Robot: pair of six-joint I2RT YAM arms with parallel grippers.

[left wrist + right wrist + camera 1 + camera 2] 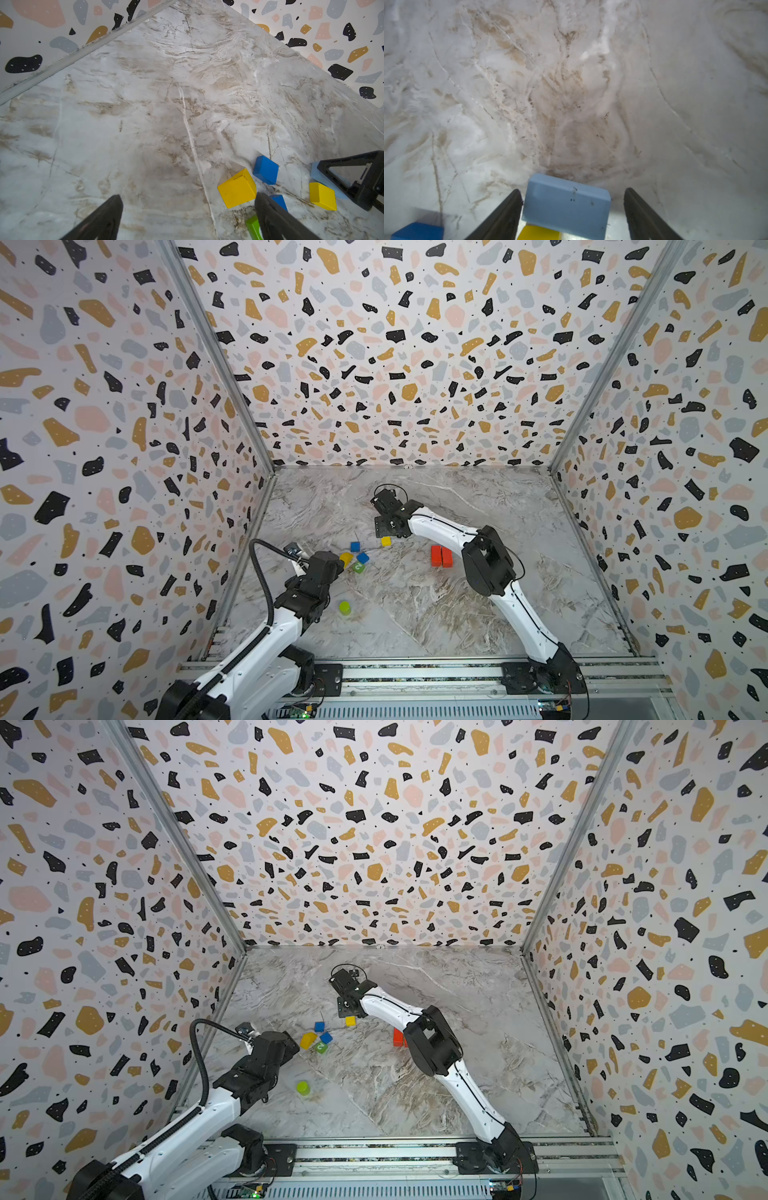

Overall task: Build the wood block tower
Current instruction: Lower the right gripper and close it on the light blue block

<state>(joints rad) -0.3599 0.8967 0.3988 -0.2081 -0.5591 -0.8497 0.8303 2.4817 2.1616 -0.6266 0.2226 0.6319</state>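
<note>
wood blocks [363, 558] lie loose on the grey marbled tabletop [415, 614], mostly left of middle, none clearly stacked. left gripper [188, 195]: black fingers spread wide, nothing between them, raised over bare table. one finger [270, 214] stands in front of a blue wooden cube [279, 201] and a green wooden block [252, 227]. a larger yellow wooden block [236, 189] sits just beside its tip, with a second blue wooden cube [266, 170] beyond. right gripper [573, 190]: fingers apart astride a light blue wooden bar [566, 205], clear gap on one side, not clamped. the bar overlaps a small yellow wooden cube [538, 232]; cannot tell if it rests on it. two red wooden bars [440, 556] touch side by side near the right arm's elbow. lime wooden cylinder [344, 607] stands upright, apart from the rest, nearer the front rail.
</note>
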